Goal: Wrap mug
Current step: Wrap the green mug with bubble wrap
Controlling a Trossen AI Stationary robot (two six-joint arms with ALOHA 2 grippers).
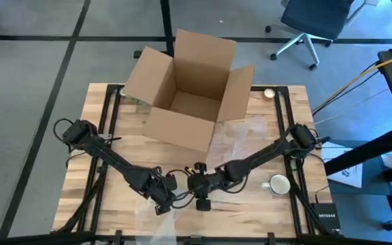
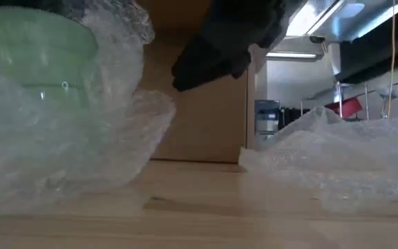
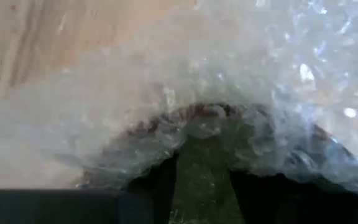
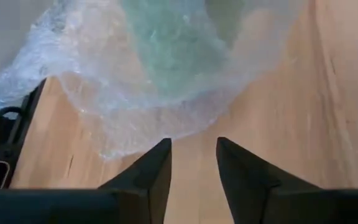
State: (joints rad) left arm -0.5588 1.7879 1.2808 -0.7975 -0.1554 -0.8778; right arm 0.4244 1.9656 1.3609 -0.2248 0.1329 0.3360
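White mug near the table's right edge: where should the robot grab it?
Probably take the mug by its rim, coming straight down from above. It stands upright with its open mouth facing up, and nothing is crowding it. The right gripper, which is open, is on its side of the table.

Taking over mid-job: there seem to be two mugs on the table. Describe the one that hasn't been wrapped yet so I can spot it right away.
Start at the open cardboard box at the table's far middle, then go to the near right corner of the wooden table, beside the right arm's base. The white mug sits there upright and bare, clear of the bubble wrap, unlike the green mug swaddled in it.
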